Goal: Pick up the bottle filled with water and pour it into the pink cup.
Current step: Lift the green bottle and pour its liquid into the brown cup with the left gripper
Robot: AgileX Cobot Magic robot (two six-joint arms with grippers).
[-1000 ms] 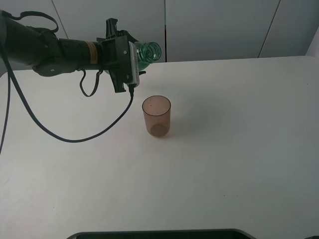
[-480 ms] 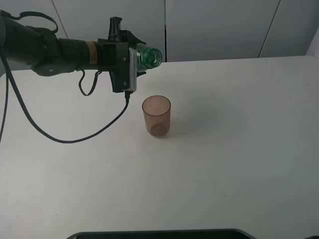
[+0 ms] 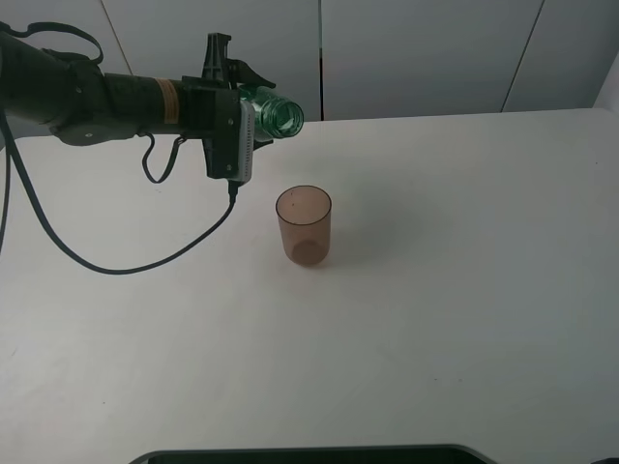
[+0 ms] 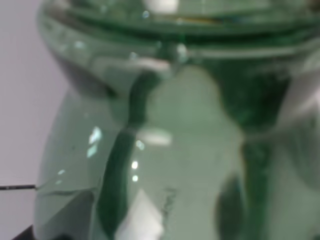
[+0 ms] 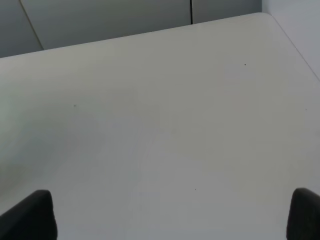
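My left gripper (image 3: 242,124) is shut on the green-tinted bottle (image 3: 279,114) and holds it on its side in the air, open mouth pointing right. The mouth hangs above and a little to the left of the pink cup (image 3: 304,225), which stands upright on the white table (image 3: 455,290). The bottle's green body (image 4: 175,140) fills the left wrist view, so the fingers are hidden there. My right gripper (image 5: 167,215) is open over bare table, with only its two dark fingertips (image 5: 30,212) showing; it does not appear in the exterior view.
A black cable (image 3: 116,266) hangs from the left arm and loops over the table to the left of the cup. A dark edge (image 3: 309,452) runs along the table's front. Grey wall panels (image 3: 426,58) stand behind the table.
The left gripper has shifted a little to the left and rolled, and the bottle's mouth has dipped lower. The cup has not moved.
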